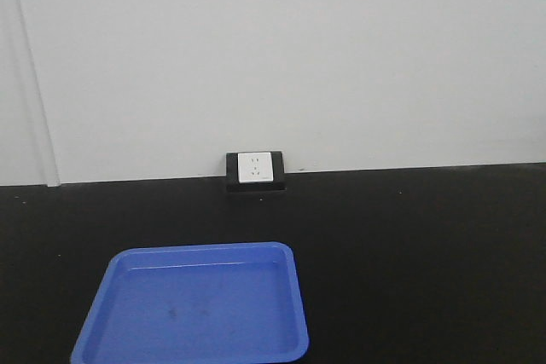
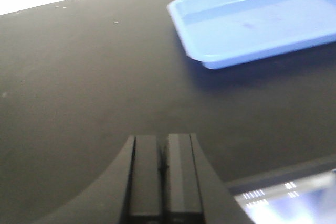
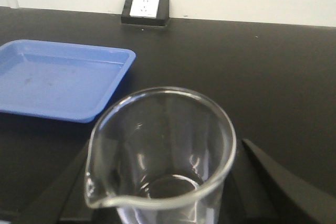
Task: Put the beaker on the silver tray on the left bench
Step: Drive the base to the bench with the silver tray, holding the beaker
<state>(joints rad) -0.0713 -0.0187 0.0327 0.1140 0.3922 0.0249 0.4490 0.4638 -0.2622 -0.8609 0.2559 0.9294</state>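
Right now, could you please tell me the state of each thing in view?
Beaker: upright, empty.
Right claw: around the beaker; grip unclear.
Left claw: shut, holding nothing.
Blue tray: empty, flat on the bench.
Wall socket: nothing plugged in.

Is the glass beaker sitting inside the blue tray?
No; the right wrist view shows the beaker close to the camera, outside the blue tray, which holds nothing.
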